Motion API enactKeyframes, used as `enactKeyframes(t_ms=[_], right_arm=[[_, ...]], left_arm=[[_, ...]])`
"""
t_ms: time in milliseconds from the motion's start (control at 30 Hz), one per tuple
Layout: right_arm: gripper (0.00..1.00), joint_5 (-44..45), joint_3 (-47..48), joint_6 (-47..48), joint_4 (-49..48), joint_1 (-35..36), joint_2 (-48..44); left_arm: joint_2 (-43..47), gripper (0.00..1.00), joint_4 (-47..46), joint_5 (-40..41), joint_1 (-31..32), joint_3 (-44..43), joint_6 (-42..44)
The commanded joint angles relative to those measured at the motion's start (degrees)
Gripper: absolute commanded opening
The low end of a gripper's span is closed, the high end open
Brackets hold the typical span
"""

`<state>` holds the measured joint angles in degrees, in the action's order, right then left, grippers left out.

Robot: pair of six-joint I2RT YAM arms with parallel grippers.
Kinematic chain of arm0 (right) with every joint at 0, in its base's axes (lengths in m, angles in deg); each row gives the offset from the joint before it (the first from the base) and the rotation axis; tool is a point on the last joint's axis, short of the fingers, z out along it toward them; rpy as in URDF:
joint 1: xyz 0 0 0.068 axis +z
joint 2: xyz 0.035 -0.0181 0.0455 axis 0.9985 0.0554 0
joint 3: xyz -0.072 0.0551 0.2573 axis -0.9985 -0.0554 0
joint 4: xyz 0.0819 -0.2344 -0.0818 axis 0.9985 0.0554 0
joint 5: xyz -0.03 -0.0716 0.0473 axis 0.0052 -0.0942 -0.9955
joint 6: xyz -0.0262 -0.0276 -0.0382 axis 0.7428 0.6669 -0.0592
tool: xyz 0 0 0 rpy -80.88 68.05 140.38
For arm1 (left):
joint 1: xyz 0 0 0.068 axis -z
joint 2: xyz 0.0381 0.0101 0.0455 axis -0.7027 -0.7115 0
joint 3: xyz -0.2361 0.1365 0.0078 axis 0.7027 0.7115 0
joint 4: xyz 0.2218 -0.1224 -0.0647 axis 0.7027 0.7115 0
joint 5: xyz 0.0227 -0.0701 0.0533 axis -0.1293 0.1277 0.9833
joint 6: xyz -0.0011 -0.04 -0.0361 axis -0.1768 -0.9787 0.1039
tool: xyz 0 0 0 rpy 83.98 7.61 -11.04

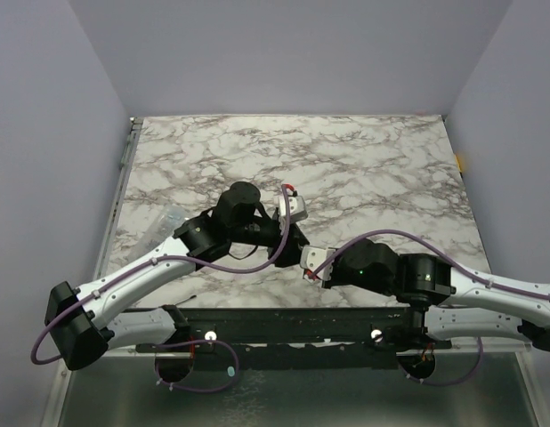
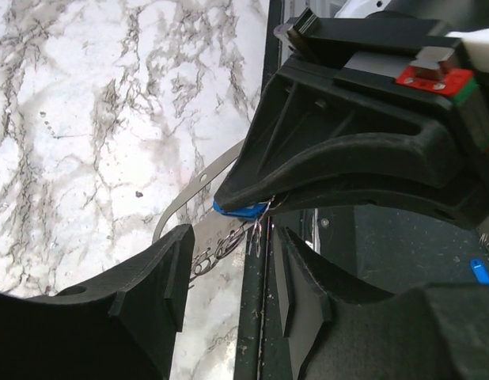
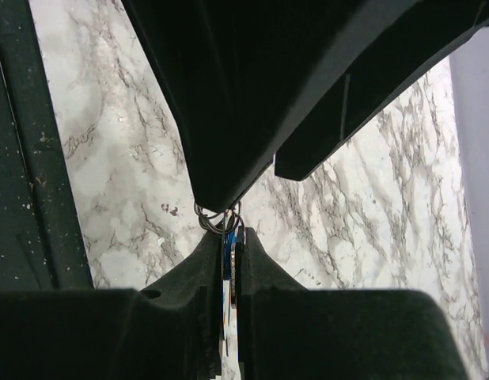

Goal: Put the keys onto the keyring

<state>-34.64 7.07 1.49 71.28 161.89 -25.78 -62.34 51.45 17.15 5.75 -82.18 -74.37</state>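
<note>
Over marble table (image 1: 364, 160), right gripper (image 3: 231, 239) pinching blue key (image 2: 237, 210)

Blue-headed key (image 2: 238, 210), pale grey keyring (image 2: 201, 180), grey-veined white marble table (image 2: 86, 119).

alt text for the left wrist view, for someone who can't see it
The right gripper pinches a blue-headed key just beyond the left gripper, whose jaws stand open. A thin grey keyring arcs away from the key over the marble table.
</note>
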Motion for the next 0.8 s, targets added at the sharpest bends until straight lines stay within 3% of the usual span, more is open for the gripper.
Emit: enactKeyframes(t_ms=[0,167,300,433,633,767], right_arm=[[0.01,1.6,2.1,-0.5,0.2,0.4,0.5],[0.01,1.4,2.4,-0.5,-0.3,0.4,0.5],[0.01,1.2,2.5,-0.3,-0.7,0.4,0.3],[0.01,0.3,2.6,-0.3,-1.4,0.4,-0.2],[0.01,-1.5,2.2,-0.6,-3.4,0.4,-1.4],[0.01,-1.8,1.7,-0.7,-5.1,0.4,-2.0]], left_arm=[[-1.7,0.50,-1.5,-1.5,0.5,-0.3,-1.1],[-2.6,0.46,-2.2,-2.0,1.4,0.0,-0.8],[-2.7,0.34,-2.2,-1.3,1.7,0.3,-0.4],[-2.4,0.30,-2.2,-1.2,1.8,0.7,-0.1],[-2.4,0.05,-2.5,-1.5,1.9,0.9,-0.3],[-2.0,0.00,-2.9,-1.5,2.0,0.8,-0.6]])
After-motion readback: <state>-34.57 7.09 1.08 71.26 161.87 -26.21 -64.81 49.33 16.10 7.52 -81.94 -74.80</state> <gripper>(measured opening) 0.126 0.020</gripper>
